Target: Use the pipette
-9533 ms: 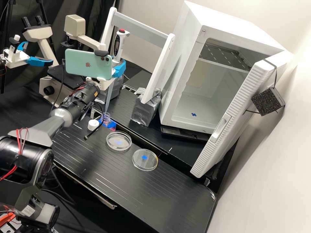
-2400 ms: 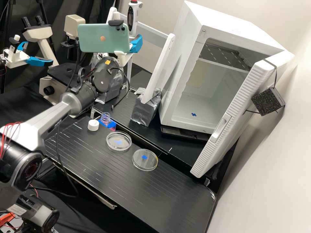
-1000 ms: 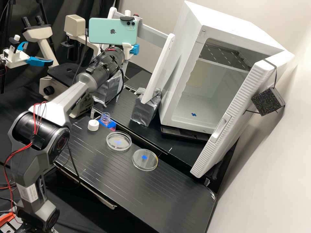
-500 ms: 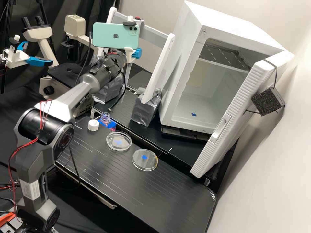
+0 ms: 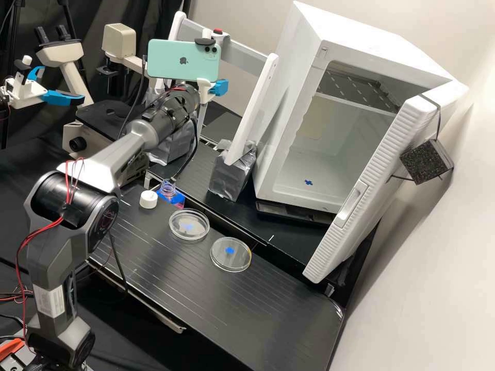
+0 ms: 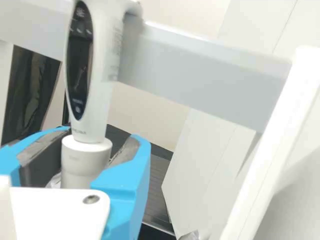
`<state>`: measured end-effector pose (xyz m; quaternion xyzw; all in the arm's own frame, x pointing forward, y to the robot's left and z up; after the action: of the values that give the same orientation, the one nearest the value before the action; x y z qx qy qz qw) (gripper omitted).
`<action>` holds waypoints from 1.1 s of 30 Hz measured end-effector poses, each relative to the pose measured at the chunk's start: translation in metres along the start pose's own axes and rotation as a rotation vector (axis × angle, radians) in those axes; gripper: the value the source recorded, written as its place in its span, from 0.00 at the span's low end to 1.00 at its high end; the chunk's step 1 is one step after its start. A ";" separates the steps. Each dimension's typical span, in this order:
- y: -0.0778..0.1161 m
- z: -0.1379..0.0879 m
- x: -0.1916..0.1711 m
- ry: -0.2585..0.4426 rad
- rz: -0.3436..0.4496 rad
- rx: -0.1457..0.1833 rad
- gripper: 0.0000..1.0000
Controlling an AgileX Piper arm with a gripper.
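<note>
Screw cap [image 5: 148, 199]: white, on the bench [image 5: 180, 288] just beside the bottle.
Bottle [image 5: 168, 188]: uncapped, pink showing inside. Judged light and easily tipped if the pipette's lower end snagged its neck.
First dish [image 5: 189, 224]: clear, shallow, lying flat. Judged brittle and slippery at the rim.
Gripper [image 6: 89, 152]: at the stand, its two fingers released and apart, one on each side of the pipette's collar. Slight gaps show beside the collar.
Pipette [image 6: 102, 97]: near upright between the fingers, against the stand's crossbar, its hook apparently over it.
Handling, judged: light but top-heavy; stiff, smooth plastic, likely to turn or slide in a weak hold. The slim lower end is the fragile part.
Point of hold: the round collar [image 6: 85, 162], below the body, gripped level with both grey pads. Moderate pressure should serve.
Avoid: the dark display [image 6: 80, 60], the red button [image 5: 218, 31] and the lower end. Pressure there could mark, trigger or bend.
Crossbar [image 6: 200, 75]: pale and flat. Any withdrawal should be straight back, lest a pad drag the pipette off it.
Second dish [image 5: 230, 254]: clear, flat, well apart from the pipette.
</note>
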<state>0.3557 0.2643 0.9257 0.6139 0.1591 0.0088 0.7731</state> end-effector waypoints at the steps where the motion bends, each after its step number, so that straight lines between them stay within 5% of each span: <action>1: -0.002 0.001 0.000 0.001 -0.004 0.007 1.00; 7: -0.012 0.003 -0.001 0.019 -0.019 0.017 1.00; 10: -0.020 0.005 -0.008 0.032 -0.025 0.056 1.00; 14: -0.027 0.014 -0.022 0.030 -0.028 0.067 1.00; 23: -0.029 0.039 -0.090 -0.011 -0.002 0.092 1.00; 33: -0.049 0.077 -0.162 -0.152 0.082 0.228 1.00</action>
<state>0.2127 0.1460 0.9324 0.7025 0.0748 -0.0243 0.7074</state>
